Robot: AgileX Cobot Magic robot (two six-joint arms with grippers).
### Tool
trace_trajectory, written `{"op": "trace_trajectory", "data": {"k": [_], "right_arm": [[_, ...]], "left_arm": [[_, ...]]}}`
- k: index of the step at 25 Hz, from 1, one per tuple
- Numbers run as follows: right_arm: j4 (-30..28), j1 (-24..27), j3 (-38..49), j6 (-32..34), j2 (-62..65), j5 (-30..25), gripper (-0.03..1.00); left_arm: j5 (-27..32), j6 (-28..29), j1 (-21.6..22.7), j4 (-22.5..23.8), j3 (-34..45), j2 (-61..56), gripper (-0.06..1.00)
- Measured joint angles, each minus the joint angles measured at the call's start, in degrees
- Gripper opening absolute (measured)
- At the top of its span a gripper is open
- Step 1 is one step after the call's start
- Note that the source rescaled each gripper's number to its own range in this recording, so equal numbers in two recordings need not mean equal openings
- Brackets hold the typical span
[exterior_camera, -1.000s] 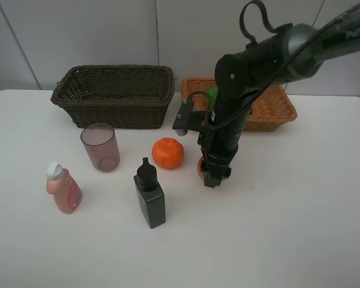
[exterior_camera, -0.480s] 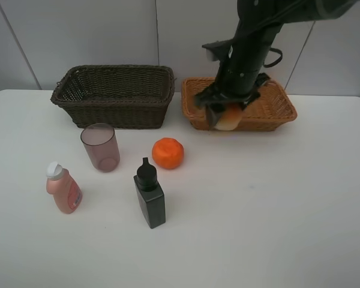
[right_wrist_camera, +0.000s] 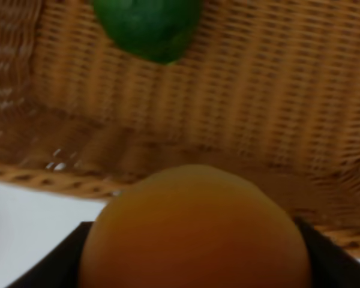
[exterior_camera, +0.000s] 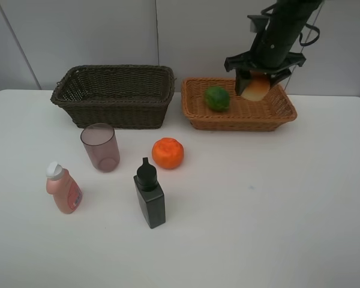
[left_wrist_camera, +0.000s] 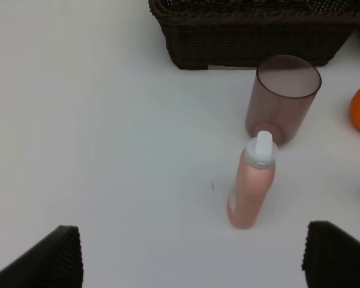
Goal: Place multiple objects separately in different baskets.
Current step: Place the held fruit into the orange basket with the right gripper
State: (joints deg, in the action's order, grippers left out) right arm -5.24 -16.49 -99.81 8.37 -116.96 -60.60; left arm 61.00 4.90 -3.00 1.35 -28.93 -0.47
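Clamping the peach (exterior_camera: 255, 90), right gripper (exterior_camera: 256, 84) hangs over tan basket (exterior_camera: 228, 123); green fruit (exterior_camera: 216, 98) inside, at its nine o'clock. Left gripper (left_wrist_camera: 195, 258) gapes empty; four more wait.

White table (exterior_camera: 276, 210): baskets (exterior_camera: 117, 111) (exterior_camera: 240, 123), cup (exterior_camera: 100, 147), bottles (exterior_camera: 63, 189) (exterior_camera: 150, 201), tangerine (exterior_camera: 168, 153)

The deep dark basket (exterior_camera: 113, 111) sits at the worktop's (exterior_camera: 276, 210) far edge, left of centre. The shallower tan basket (exterior_camera: 240, 123) stands just beside it on the right, with a green fruit (exterior_camera: 216, 98) in its left end. The peach (exterior_camera: 255, 91) hangs over the tan basket's right half, gripped by the right end effector (exterior_camera: 256, 84). The tangerine (exterior_camera: 168, 153) lies mid-worktop. The mauve cup (exterior_camera: 100, 147), pink bottle (exterior_camera: 63, 189) and black bottle (exterior_camera: 149, 195) stand upright toward the left edge.
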Motion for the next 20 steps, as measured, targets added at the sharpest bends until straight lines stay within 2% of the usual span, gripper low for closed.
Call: {"op": "trace_trajectory", "data": {"k": [9, 20], "right_arm": [[-1.7, 4.0, -0.6, 0.0, -4.7, 11.1, 0.41], [-2.9, 5.2, -0.6, 0.0, -9.6, 18.1, 0.41]], "left_arm": [[0.0, 0.0, 0.0, 0.0, 0.0, 0.0, 0.96], [0.0, 0.0, 0.0, 0.0, 0.0, 0.0, 0.96]]}}
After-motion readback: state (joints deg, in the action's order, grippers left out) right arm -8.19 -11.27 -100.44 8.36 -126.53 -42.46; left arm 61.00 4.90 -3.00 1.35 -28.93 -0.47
